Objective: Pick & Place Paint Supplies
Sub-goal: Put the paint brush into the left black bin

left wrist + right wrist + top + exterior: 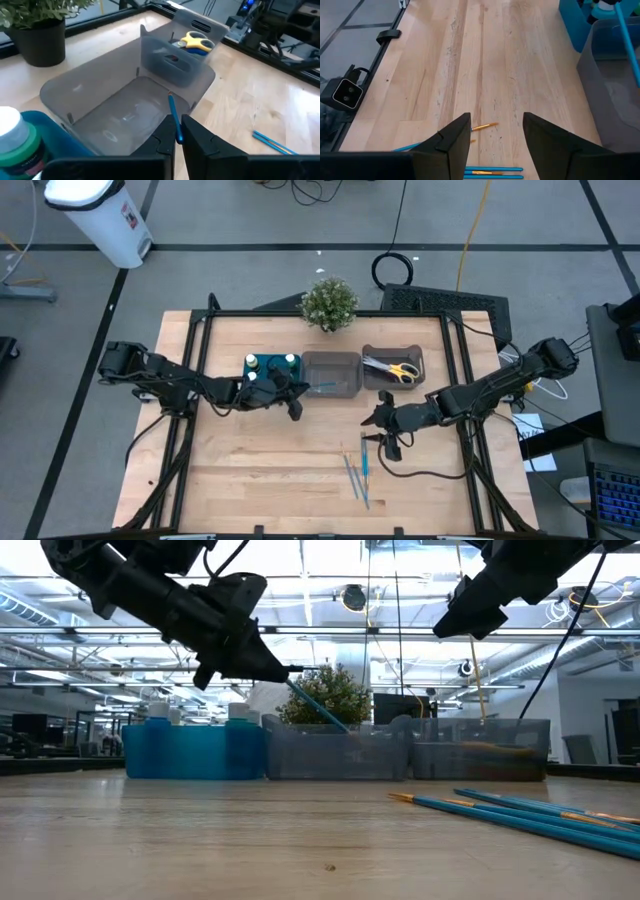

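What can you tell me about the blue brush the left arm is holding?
The blue brush is a thin, straight, plastic-looking stick. The left gripper is shut on one end of it. It slants down over the middle grey bin, free end reaching inside. Whether the tip touches the bin floor is unclear.

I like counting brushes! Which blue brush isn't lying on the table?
The brush in the left gripper, poking over the empty grey bin. The other brushes lie flat on the table.
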